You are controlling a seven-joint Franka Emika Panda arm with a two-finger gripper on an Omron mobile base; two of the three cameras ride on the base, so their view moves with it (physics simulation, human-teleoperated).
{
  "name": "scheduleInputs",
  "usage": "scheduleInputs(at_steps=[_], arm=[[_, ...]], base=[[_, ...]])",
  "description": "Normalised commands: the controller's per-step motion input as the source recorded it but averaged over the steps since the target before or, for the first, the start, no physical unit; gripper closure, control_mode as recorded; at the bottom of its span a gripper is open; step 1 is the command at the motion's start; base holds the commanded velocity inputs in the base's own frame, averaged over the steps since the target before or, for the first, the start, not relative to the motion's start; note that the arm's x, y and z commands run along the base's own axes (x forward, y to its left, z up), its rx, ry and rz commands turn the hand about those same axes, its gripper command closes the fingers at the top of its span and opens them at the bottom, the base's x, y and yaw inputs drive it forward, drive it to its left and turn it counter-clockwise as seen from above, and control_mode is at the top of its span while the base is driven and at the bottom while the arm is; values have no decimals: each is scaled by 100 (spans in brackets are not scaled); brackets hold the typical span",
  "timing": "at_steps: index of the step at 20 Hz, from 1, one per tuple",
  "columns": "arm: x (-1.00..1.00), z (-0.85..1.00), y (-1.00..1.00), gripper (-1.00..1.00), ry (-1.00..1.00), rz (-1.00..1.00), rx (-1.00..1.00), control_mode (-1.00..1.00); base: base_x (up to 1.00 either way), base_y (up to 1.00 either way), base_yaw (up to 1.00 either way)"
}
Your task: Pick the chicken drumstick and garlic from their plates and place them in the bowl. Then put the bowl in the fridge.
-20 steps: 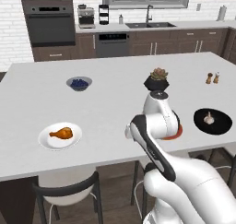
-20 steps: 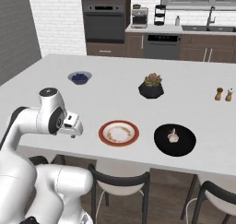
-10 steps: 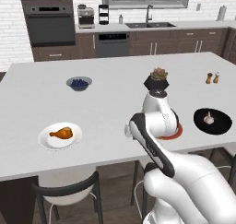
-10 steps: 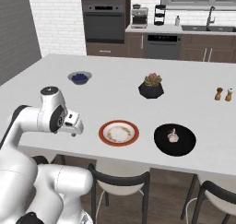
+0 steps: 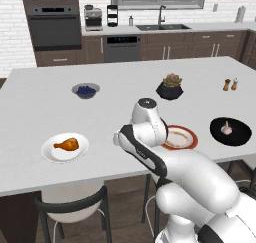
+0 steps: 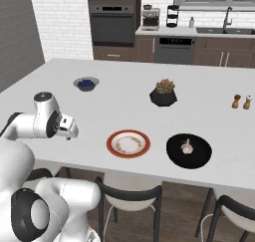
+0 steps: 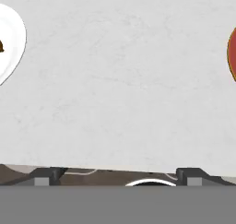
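On the large white kitchen island the small orange-brown chicken drumstick lies on the plain white round plate, near the front edge of the island, toward its left end. The whitish garlic bulb still lies on the round glossy black plate, which stands near the front edge toward the right end. Between them, also close to the front edge, is the round plate with the red-orange rim and cream centre, and nothing lies on it. The two-finger gripper of the white arm hangs over the bare white surface between the white plate and the red-rimmed plate, close to the front edge; its two dark fingertips stand wide apart and hold nothing. Farther back on the island there is a small grey bowl of blueberries, a black faceted pot with a succulent, and, toward the right end, a pair of small brown salt and pepper shakers. Dark chairs stand under the front edge.
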Motion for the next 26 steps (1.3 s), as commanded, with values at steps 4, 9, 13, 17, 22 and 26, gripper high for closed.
scheduleInputs(at_steps=[4, 9, 13, 17, 22, 26], arm=[[52, 21, 100, -100, 1, 15, 0, -100], [15, 41, 99, -100, 6, 29, -8, -100], [-6, 28, 84, -100, 5, 36, -14, -100], [5, 0, 65, -100, 0, 37, -21, -100], [19, -8, 19, -100, 1, 42, -18, -100], [47, -2, 0, -100, 4, 36, -13, -100]], base=[[0, 0, 0], [0, 0, 0], [0, 0, 0], [0, 0, 0], [0, 0, 0], [0, 0, 0]])
